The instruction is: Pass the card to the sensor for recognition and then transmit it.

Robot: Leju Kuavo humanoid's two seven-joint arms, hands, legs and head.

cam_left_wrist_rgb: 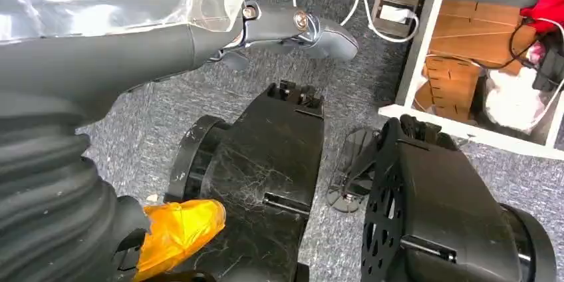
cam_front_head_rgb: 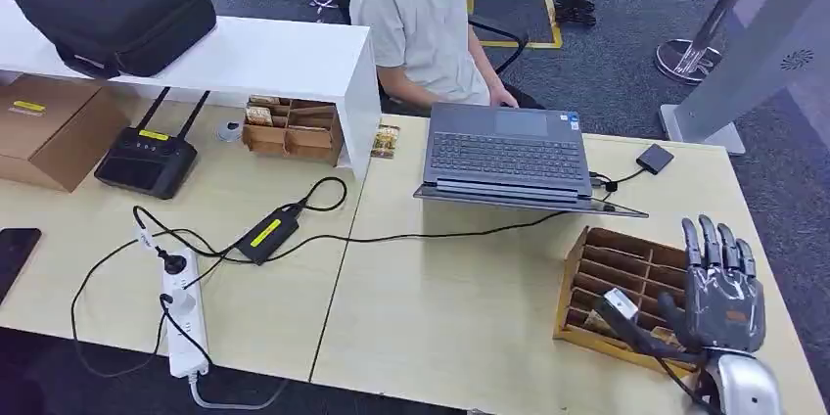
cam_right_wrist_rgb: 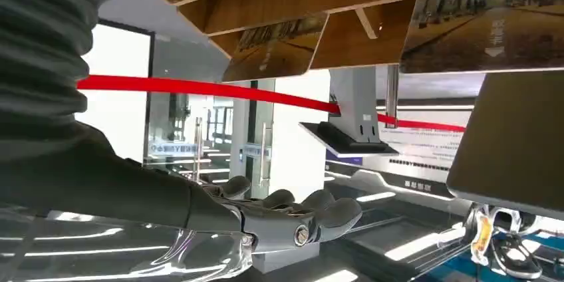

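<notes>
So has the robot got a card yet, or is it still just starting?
Still just starting. Nothing looks done yet: the right robot hand is open, fingers spread, above the wooden card box and holding nothing. Cards still sit in the box slots. Left to do: pick a card, show it to the sensor, then pass it on.

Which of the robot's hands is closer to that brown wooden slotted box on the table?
The right hand, raised open right over the brown wooden slotted box. The left hand hangs down toward the grey carpet floor, away from the table.

Cards [cam_right_wrist_rgb: 276, 46] stand upright in the wooden slotted box [cam_front_head_rgb: 626, 268].
</notes>
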